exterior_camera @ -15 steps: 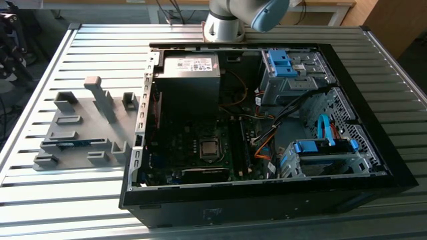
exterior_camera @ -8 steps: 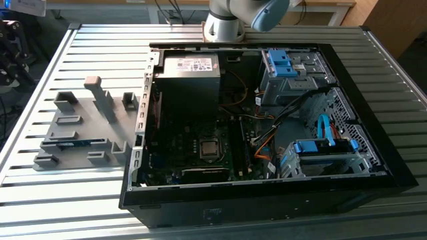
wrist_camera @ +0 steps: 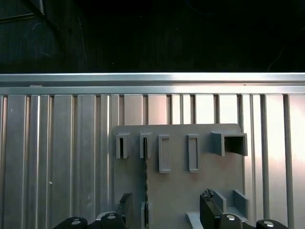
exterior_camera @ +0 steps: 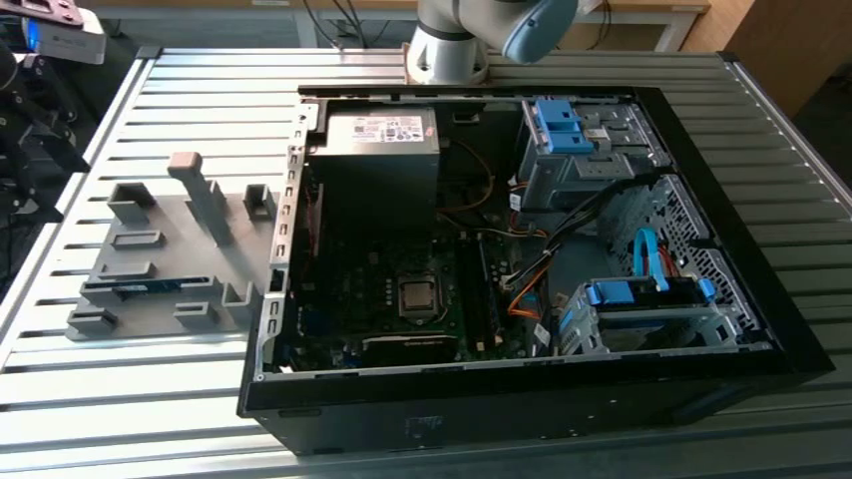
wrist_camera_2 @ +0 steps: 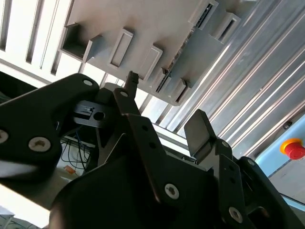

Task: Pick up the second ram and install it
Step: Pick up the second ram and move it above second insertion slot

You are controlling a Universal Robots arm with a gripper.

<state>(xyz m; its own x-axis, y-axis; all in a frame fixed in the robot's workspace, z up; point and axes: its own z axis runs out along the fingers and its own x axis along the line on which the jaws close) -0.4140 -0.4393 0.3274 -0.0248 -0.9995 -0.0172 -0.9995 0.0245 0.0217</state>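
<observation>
On the slatted aluminium table [exterior_camera: 134,399], at the exterior view's left of the open black tower PC case [exterior_camera: 533,404], lies the grey plastic holder block [exterior_camera: 187,291], above which the black two-finger gripper [wrist_camera: 167,205] hangs spread and empty, the thin blue-green second ram [wrist_camera: 145,162] standing on edge in a holder slot.

The gripper [wrist_camera: 167,207] is seen over a grey holder plate [wrist_camera: 181,191] laid on a slatted metal table [wrist_camera: 57,152], with its fingers [wrist_camera: 209,212] spread apart. Between them, close to one finger, a thin ram stick [wrist_camera: 145,176] is held edge-on in the plate. Beyond the fingertips, a row of small blocks [wrist_camera: 164,152] is seen.
</observation>
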